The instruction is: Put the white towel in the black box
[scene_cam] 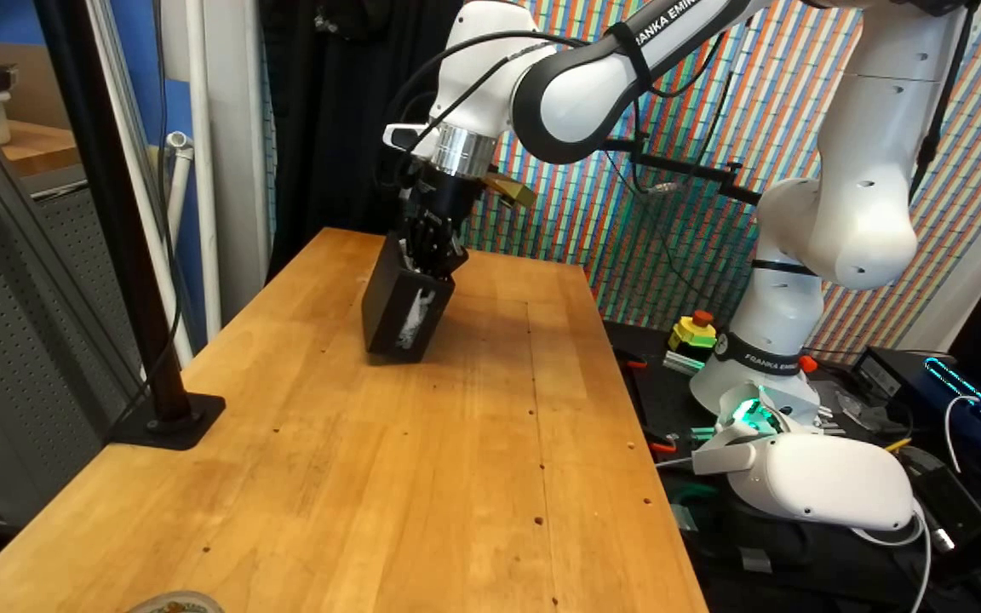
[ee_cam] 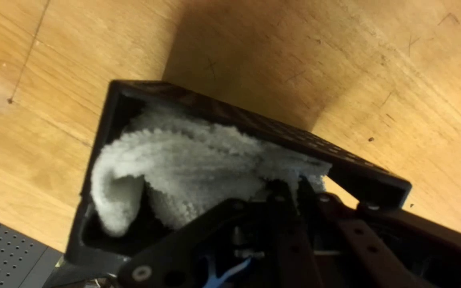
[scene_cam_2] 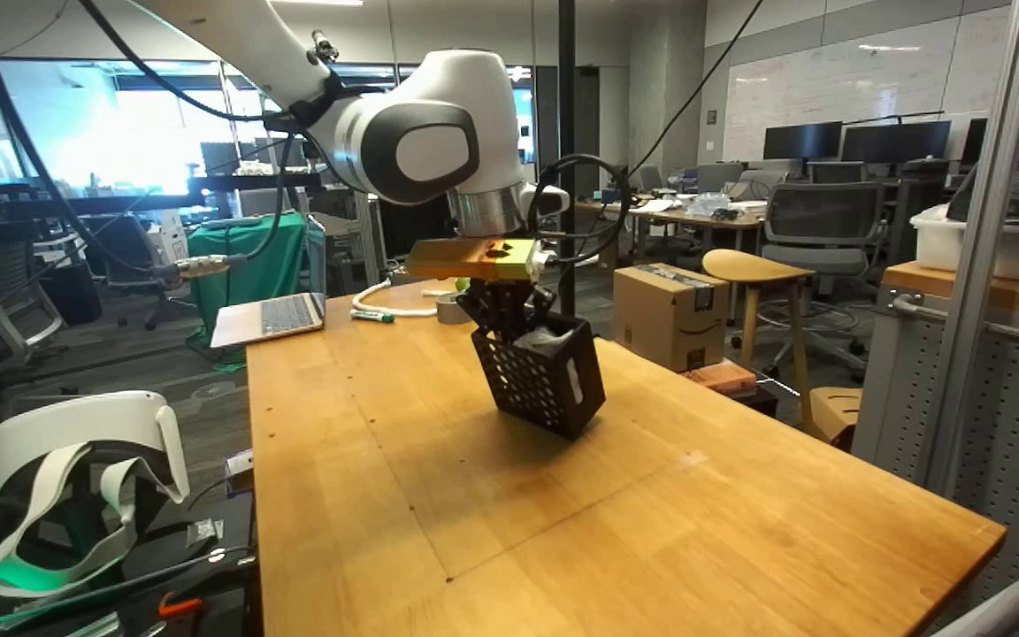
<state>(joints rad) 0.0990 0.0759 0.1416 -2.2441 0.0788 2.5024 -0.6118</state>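
The black box (scene_cam: 388, 315) stands on the wooden table and looks tilted in both exterior views (scene_cam_2: 580, 389). One side has rows of holes. In the wrist view the open top of the box (ee_cam: 222, 112) faces the camera. The white towel (ee_cam: 174, 160) lies bunched inside, with a folded end at the left. A little of the towel (scene_cam_2: 540, 341) shows over the rim in an exterior view. My gripper (ee_cam: 296, 188) reaches into the box, its fingers close together with a strip of towel pinched between them. The fingertips are hidden by the box in an exterior view (scene_cam: 433, 255).
A black post base (scene_cam: 169, 421) stands at the table's edge. A round object (scene_cam: 175, 603) shows at the near edge. A laptop (scene_cam_2: 275, 317), a green marker (scene_cam_2: 372, 316) and a tape roll (scene_cam_2: 452, 310) lie at the far end. A white headset (scene_cam: 831, 481) sits beside the table.
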